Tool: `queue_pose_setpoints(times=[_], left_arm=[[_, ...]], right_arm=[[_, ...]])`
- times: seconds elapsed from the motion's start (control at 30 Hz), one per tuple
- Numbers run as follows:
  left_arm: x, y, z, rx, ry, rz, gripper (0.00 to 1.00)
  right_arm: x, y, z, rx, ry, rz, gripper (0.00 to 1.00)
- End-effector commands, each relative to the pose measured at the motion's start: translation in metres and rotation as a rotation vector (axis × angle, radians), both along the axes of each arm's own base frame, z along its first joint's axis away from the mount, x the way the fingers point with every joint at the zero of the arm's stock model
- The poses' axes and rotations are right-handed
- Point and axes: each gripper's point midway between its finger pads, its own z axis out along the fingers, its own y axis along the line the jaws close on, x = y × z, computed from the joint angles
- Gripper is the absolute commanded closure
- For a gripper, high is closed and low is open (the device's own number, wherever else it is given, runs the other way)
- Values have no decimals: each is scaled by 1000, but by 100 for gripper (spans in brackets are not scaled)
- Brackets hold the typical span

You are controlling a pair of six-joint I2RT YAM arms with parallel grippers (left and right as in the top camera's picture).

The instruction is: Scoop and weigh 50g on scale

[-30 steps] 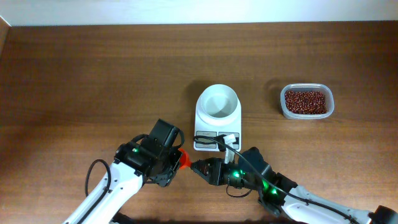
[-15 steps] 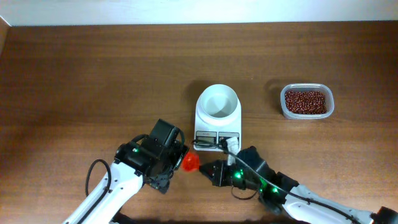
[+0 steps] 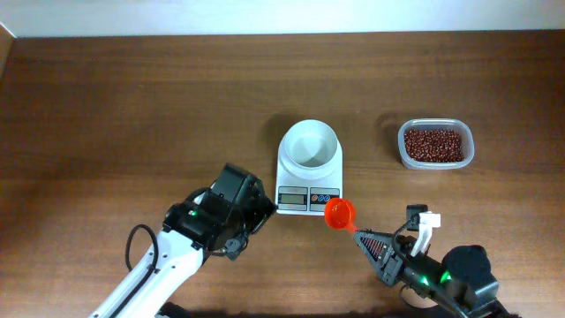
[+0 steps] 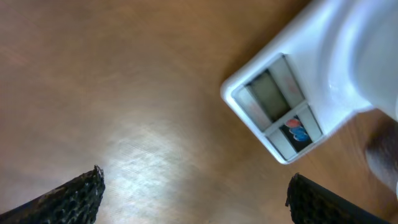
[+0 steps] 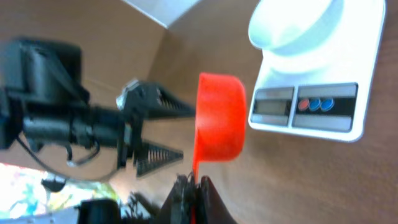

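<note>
One scale point(image 3: 309, 168) stands near the middle of the worktop point(image 3: 132, 106); it is small and white, with one round white bowl point(image 3: 310, 144) on its far part and one grey display point(image 3: 292, 198) on its near edge; the right wrist view shows three round buttons point(image 5: 315, 104) beside the display, one red and two blue; one clear tub point(image 3: 434, 144) of red beans point(image 3: 433, 142) sits to the scale's right, well apart from it.

Two arms reach in from the near edge; the left arm point(image 3: 190, 234) ends just beside the scale's near left corner, and the left jaws stand wide apart with nothing between them; in the left wrist view its two dark fingertips point(image 4: 68, 198) sit at the lower corners, bare wood between them and the display end of the scale ahead.

The right arm point(image 3: 441, 278) lies near and to the right; the right jaws are clamped together on the thin handle of one red scoop point(image 3: 339, 213); the scoop's cup sits just beside the scale's near right corner, close to the buttons; whether it touches the worktop I cannot tell.
</note>
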Motion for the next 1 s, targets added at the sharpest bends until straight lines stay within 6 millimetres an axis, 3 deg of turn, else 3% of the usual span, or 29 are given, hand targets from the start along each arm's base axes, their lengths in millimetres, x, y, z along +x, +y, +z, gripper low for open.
queue_pose_setpoints(times=[0.0,0.1,0.13,0.23,0.27,0.3,0.33,0.37,0.47,0.57,0.63,0.7,0.97], left_arm=[[15,-19,12,-1,-173,-319,2],[17,-24,15,1,-214,-386,5],[20,-36,21,-5,-277,-477,6],[19,-63,32,-23,-381,-595,7],[20,-70,34,0,-417,-613,41],[22,-69,34,24,-429,-612,62],[25,-69,34,61,-452,-608,90],[30,-72,39,87,-495,-602,100],[48,-89,55,139,-647,-575,100],[54,-116,24,165,-630,-605,100],[56,-129,-8,161,-574,-588,100],[58,-132,-29,177,-542,-596,100],[72,-129,-52,242,-543,-553,100]], right_arm=[[-2,-30,33,-137,-67,-119,96],[-4,-57,55,-253,-84,-226,96],[5,-65,56,-302,-76,-276,96],[31,-64,44,-449,-7,-263,96],[40,-63,51,-499,-19,-246,96],[45,-62,57,-529,-29,-236,96],[52,-65,68,-575,-19,-246,96],[56,-73,79,-629,7,-270,96],[64,-82,105,-665,-1,-327,96],[62,-82,105,-669,4,-325,96],[63,-83,105,-672,2,-331,96],[63,-83,105,-672,2,-331,96],[67,-81,111,-655,-23,-339,96]])
